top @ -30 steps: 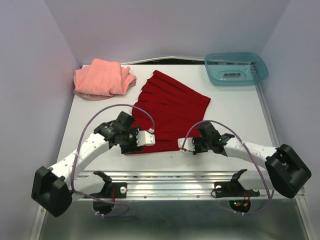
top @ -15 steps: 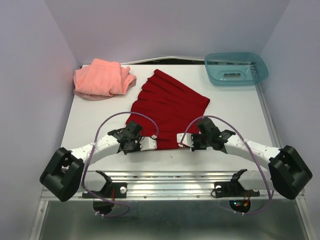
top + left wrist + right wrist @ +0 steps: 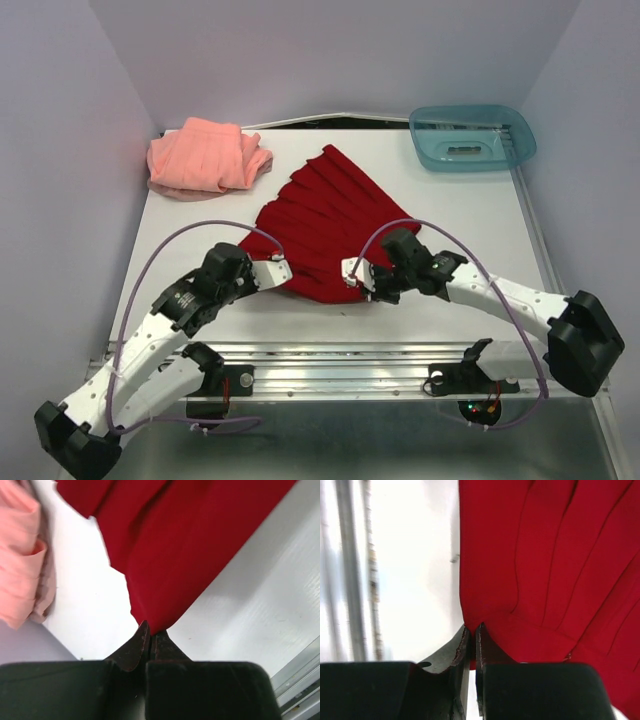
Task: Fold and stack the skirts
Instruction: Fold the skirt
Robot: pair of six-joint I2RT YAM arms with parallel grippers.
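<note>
Twin arms take hold of the red skirt (image 3: 328, 215), which lies fanned out in the middle of the white table (image 3: 470, 225), its wide hem toward the left and its narrow waist pointing to the right; the left gripper (image 3: 150, 633) has its jaws pressed together on the hem's near corner, and the right gripper (image 3: 472, 631) pinches the near end of the waistband, each with only a thin edge of cloth between the pads; the pink skirt (image 3: 205, 158) sits rumpled at the far left corner, well apart, and a teal tray (image 3: 520, 142) stands at the far right; the step in hand looks to be the first fold of the red garment, with stacking not yet begun; done well, both corners would rise together and level, the side edge kept lightly taut between them so the pleats do not bunch, then travel away from the bases over the cloth toward the far side edge; lifting too little would likely drag the whole skirt along the table, and so shallow a pinch could slip if pulled sideways; release is best left until the edge lies flat.
</note>
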